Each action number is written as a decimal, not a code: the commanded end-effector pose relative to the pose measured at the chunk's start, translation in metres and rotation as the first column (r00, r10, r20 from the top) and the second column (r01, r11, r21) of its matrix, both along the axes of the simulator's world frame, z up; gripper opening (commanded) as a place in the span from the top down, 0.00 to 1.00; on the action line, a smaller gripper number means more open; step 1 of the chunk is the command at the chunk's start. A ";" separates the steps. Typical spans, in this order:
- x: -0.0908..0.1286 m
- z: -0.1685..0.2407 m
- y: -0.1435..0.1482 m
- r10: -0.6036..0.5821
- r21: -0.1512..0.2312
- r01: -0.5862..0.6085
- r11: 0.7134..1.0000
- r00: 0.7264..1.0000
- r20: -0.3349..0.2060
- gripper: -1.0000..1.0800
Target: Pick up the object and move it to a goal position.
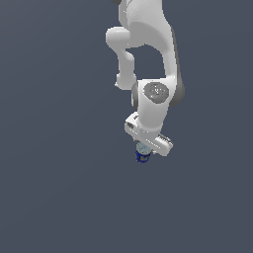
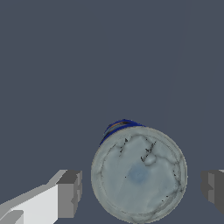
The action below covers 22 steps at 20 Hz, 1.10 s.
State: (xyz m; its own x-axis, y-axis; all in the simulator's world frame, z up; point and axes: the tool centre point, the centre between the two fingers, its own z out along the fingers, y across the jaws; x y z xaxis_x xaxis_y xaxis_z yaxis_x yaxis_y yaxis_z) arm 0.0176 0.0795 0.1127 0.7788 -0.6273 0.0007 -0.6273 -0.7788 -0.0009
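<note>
2 fingers (image 2: 69,194) of the end effector (image 2: 141,192) are seen spread apart, one on each side of the can (image 2: 139,174), untouched. The can is stood upright on the grey surface (image 1: 59,188), directly beneath the arm (image 1: 148,64).

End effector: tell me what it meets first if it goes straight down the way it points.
Probably the small dark blue can with the pale silver top, sitting between the open end effector fingers; depth is unclear.
</note>
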 end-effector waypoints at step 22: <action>0.000 -0.038 0.000 -0.003 0.000 0.003 1.000 1.000 -0.001 1.00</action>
State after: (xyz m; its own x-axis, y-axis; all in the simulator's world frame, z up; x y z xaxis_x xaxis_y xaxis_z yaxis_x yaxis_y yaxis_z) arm 0.0172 0.0801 0.0746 0.7768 -0.6297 -0.0006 -0.6297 -0.7768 0.0001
